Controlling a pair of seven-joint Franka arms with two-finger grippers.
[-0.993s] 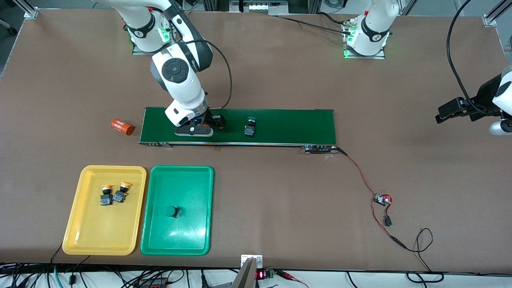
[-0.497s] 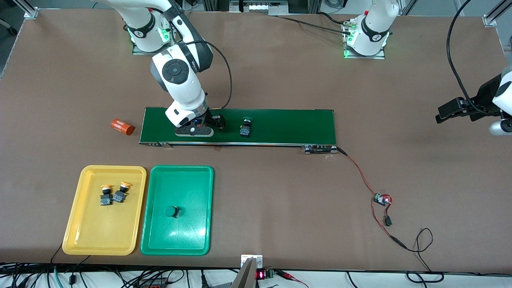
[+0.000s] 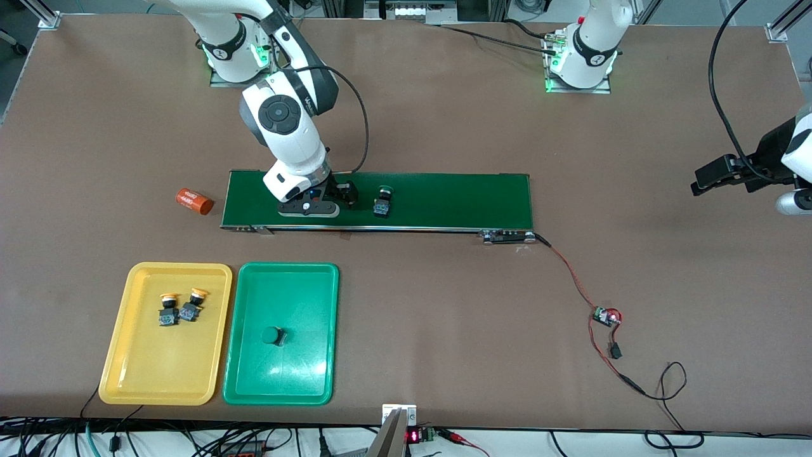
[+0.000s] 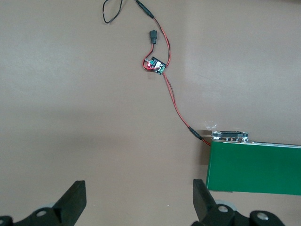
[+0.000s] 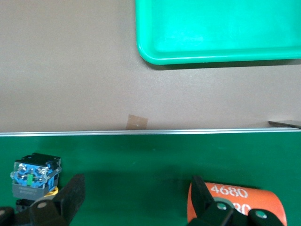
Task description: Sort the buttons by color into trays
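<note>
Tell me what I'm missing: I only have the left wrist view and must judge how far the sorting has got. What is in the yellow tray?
Observer: The yellow tray holds two yellow buttons, lying side by side.
Operator: And the green one?
Observer: The green tray holds a single green button.
Operator: So where is the fourth button?
Observer: The last green button lies on the conveyor belt, beside the open right gripper, which is low over the belt near the right arm's end of it.
</note>
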